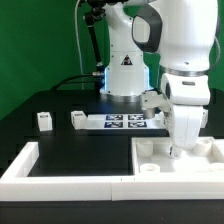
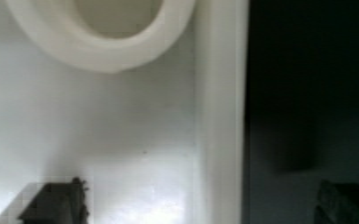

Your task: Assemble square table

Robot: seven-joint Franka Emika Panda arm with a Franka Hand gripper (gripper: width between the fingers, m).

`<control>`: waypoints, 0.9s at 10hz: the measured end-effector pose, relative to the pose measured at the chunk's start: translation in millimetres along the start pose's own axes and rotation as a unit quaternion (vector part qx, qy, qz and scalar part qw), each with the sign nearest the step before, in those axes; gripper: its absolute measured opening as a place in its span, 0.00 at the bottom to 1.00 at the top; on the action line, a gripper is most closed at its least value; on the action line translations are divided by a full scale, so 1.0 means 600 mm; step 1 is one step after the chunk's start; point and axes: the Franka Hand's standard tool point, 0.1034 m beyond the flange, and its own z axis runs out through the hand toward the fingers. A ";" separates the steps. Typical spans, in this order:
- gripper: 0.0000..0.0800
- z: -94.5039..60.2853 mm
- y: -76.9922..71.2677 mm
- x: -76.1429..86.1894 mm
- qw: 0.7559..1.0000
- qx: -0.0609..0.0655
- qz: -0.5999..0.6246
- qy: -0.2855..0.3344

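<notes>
The white square panel (image 1: 200, 165) lies on the black table at the exterior view's right, behind the front run of the border wall. My gripper (image 1: 180, 147) hangs low over the panel's far part. In the wrist view the gripper (image 2: 197, 205) is open, with one dark finger (image 2: 51, 200) over the white panel (image 2: 131, 130) and the other over the black table beyond the panel's edge. A round raised socket (image 2: 105, 35) shows on the panel. Two white legs (image 1: 44, 121) (image 1: 77, 118) stand on the table at the exterior view's left. Another leg is visible at the right, behind my gripper.
The marker board (image 1: 122, 121) lies flat in front of the robot base. The long white L-shaped border wall (image 1: 70, 182) runs along the front and the exterior view's left. A green backdrop stands behind.
</notes>
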 end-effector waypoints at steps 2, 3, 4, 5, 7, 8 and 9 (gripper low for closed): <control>0.81 -0.002 0.000 -0.001 1.000 -0.001 0.001 0.000; 0.81 -0.022 -0.009 -0.007 1.000 -0.004 0.020 -0.004; 0.81 -0.043 -0.025 -0.014 0.999 -0.007 0.046 -0.009; 0.81 -0.055 -0.040 -0.015 0.998 -0.010 0.066 -0.012; 0.81 -0.076 -0.071 -0.001 0.988 -0.012 0.151 -0.015; 0.81 -0.083 -0.086 0.016 0.976 -0.008 0.218 -0.016; 0.81 -0.101 -0.088 0.031 0.964 -0.012 0.264 -0.016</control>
